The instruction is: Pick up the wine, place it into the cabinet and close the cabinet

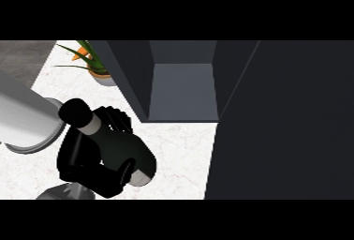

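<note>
- The dark cabinet [131, 79] stands open at the back of the white marbled counter [181, 143], its single compartment showing pale grey inner panels.
- The cabinet door [283, 122] is swung wide and fills the right side of the head view as one tall dark slab, its edge meeting the compartment's right wall.
- Left of the cabinet, near the counter's back edge, a small pot [104, 78] holds a plant [84, 57] with spiky green leaves and a touch of orange at the top.
- The wine [130, 149], a dark bottle with a light band at the neck and a pale base, is outside the cabinet, in front of the compartment's opening and to its left, over the counter.
- The bottle is tilted, its black cap toward the upper left and its base toward the lower right, nearest the viewer.
- The left hand [83, 161] is clenched around the bottle: black fingers wrap its upper side near the neck, and the thumb hooks round the body just above the base.
- The left forearm [24, 123] comes in from the view's bottom edge, its grey wrist showing below the hand.
- The right hand does not appear in this view.
</note>
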Motion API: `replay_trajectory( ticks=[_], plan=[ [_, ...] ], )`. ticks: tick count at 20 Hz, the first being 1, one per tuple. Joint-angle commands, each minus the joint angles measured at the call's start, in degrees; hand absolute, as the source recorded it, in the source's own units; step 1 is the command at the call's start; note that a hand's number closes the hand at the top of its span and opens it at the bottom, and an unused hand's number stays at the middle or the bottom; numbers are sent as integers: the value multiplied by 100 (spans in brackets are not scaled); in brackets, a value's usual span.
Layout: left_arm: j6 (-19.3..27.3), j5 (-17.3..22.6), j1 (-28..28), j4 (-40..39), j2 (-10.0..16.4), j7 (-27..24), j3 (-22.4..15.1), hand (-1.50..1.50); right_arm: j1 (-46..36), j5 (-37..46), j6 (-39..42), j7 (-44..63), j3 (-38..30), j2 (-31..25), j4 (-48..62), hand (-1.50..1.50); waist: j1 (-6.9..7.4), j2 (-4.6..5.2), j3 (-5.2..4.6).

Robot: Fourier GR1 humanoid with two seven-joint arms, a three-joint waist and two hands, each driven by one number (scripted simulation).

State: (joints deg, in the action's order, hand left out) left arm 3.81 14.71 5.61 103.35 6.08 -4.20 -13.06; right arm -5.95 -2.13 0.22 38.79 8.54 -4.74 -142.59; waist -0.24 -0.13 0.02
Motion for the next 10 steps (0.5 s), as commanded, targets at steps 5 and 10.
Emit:
replay_trajectory(
  ticks=[5,10],
  plan=[
    [1209,-451,879,295,-595,908,-798,150,752,75,92,-288,324,175,-606,-150,-23,-2,0],
    [1578,-277,1538,-334,-604,845,-773,150,345,-83,62,-85,74,125,-484,-150,-18,9,-2]
  ],
)
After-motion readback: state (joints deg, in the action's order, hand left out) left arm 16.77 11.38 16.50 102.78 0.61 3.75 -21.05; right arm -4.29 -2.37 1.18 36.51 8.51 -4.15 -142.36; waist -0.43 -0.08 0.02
